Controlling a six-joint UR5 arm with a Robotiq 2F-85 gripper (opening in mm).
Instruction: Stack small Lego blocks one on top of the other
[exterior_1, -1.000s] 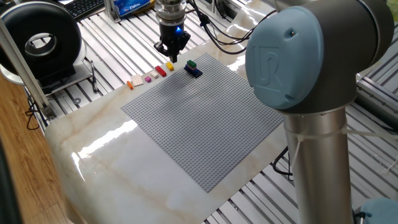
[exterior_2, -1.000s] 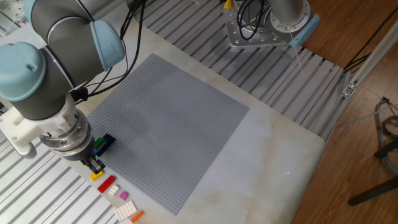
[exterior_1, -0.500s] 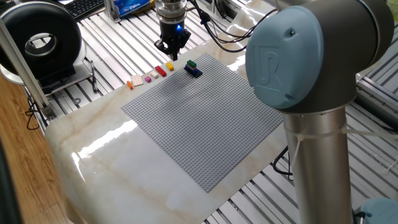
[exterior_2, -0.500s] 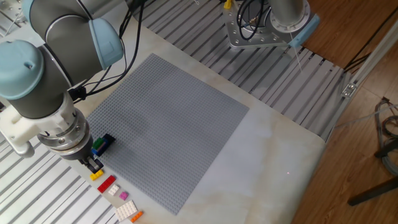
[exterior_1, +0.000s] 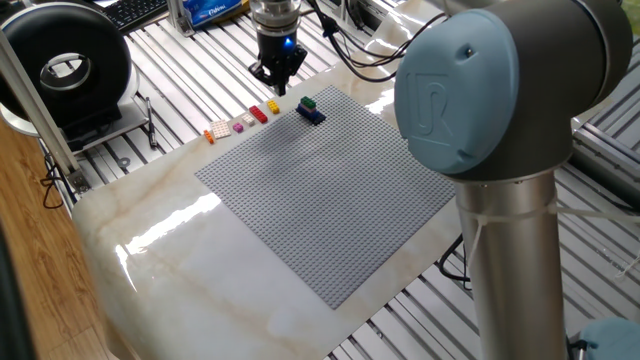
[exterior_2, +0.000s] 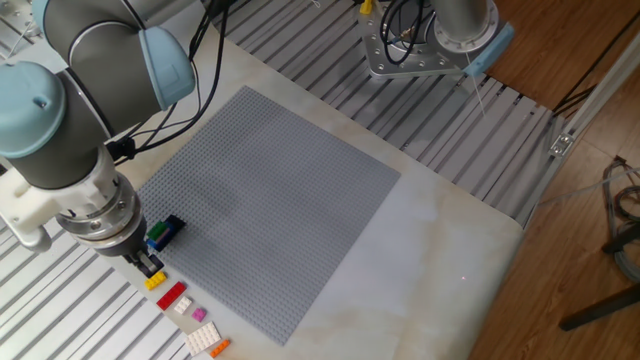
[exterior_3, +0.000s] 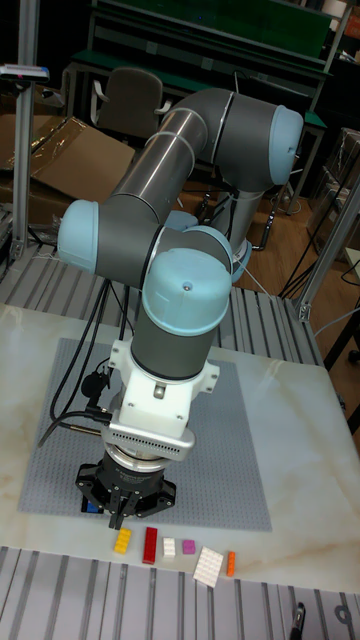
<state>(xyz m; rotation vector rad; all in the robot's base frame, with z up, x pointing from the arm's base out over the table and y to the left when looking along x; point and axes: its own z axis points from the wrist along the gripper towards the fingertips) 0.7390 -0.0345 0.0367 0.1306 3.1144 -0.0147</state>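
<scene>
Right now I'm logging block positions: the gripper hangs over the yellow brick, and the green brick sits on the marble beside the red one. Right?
Not quite. The green brick sits on the blue bricks on the grey baseplate, as the other fixed view shows. The gripper does hang over the yellow brick.

I see a grey studded baseplate (exterior_1: 325, 190) mid-frame on a cream, marble-veined surface (exterior_1: 180, 270). Toward the upper left of one fixed view sits a row of bricks: yellow brick (exterior_1: 273, 106), red brick (exterior_1: 259, 114), pink brick (exterior_1: 239, 127), orange brick (exterior_1: 210, 137), with white pieces among them. On the plate's upper corner I see a green brick (exterior_1: 307, 102) over a dark navy brick (exterior_1: 314, 116), with a blue brick (exterior_2: 157, 240) showing in the other fixed view. My end effector (exterior_1: 279, 88) is black, with a blue light.
</scene>
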